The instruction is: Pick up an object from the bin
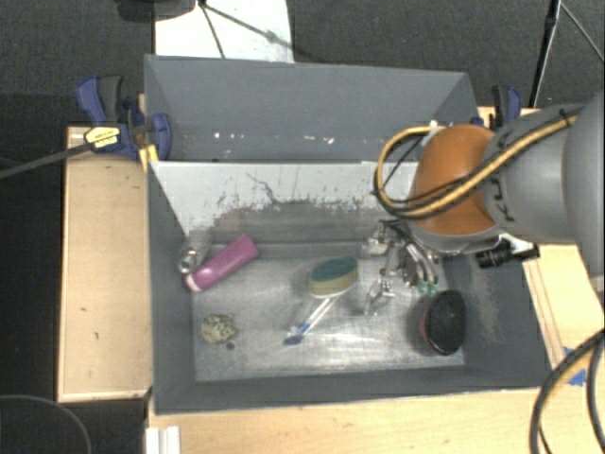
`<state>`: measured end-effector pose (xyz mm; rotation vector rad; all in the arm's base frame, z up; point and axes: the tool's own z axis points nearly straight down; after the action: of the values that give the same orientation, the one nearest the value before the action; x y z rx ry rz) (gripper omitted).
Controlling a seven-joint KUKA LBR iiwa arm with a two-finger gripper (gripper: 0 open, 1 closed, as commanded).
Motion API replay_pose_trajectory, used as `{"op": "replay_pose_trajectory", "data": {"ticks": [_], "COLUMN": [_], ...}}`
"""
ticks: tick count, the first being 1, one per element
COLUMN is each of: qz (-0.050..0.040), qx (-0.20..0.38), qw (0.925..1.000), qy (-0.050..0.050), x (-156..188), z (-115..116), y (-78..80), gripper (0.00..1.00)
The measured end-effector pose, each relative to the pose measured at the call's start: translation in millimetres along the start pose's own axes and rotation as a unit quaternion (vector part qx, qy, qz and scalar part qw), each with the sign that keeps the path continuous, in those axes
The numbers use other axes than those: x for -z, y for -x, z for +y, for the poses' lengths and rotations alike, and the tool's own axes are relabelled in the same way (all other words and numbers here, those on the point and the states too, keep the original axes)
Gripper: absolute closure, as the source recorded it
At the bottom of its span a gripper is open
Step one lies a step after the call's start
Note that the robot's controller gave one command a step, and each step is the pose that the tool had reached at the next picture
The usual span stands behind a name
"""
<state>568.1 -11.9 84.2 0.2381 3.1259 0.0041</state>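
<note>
Since the green-topped oval sponge (334, 275), lying mid-floor in the bin (312, 112), looks soft and light, I judge a hold across its narrow width is best. The gripper (392, 277) hangs just to its right; whether it is open or closed I cannot tell. A black round thing (442, 322) crowds the right wall, and leftward is more room.

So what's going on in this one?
A robot arm reaches into the grey bin from the right. Its gripper sits low near the bin floor, between a green-and-yellow sponge and a black round object. What looks like a toothbrush lies beside the sponge. A pink bottle and a small speckled stone lie farther left. All of them rest on the floor.
</note>
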Motion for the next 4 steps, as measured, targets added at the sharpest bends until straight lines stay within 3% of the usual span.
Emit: {"op": "replay_pose_trajectory", "data": {"ticks": [1,2,3,4], "qz": [-0.0038,0.0027,0.0025,-0.0002], "qx": [0.233,0.238,0.250,0.252], "qw": [0.9724,0.9714,0.9683,0.9677], "qy": [0.000,-0.001,-0.001,0.000], "x": [-9.9,17.2,-6.3,-4.1], "z": [91.8,40.5,13.7,15.8], "y": [-2.9,-24.1,-40.9,-39.1], "gripper": [0.00,0.00,0.00,1.00]}}
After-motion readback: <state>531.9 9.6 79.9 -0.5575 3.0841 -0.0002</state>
